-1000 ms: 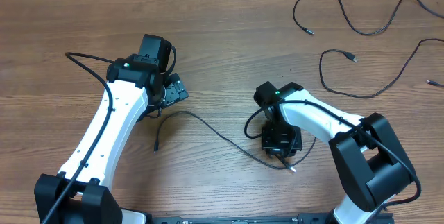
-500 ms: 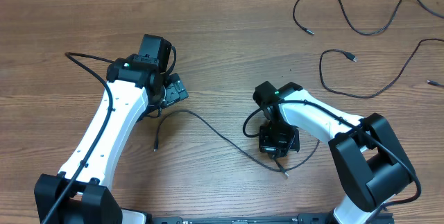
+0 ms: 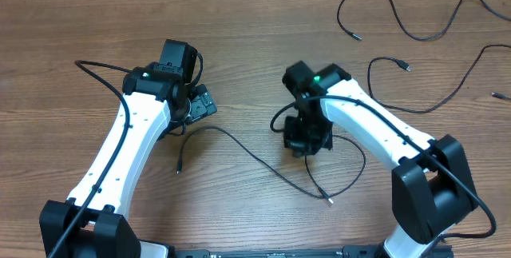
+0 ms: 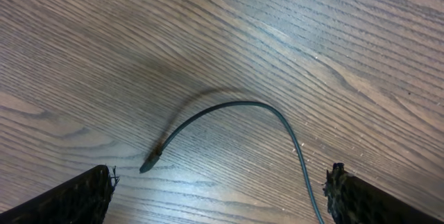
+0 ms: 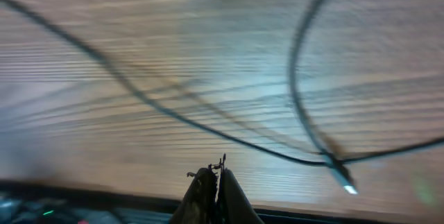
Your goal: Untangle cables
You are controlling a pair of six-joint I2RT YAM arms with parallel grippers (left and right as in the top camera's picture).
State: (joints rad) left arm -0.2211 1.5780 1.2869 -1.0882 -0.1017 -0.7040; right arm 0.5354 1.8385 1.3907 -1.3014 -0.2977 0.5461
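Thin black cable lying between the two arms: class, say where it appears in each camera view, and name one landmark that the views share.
Overhead: the thin black cable runs across the lower centre, from a dark plug towards a silver tip.
Left wrist: centre, an arch ending in the dark plug.
Right wrist: blurred; dark cords cross the frame, silver tip at lower right.
Shared landmark: the brown wood-grain table.

Overhead looks straight down from high up, taking in part of the table and both arms. Left wrist stares down close at the wood, its fingertips in the bottom corners. Right wrist skims low and near, blurred. All three share the cable lying between the arms.
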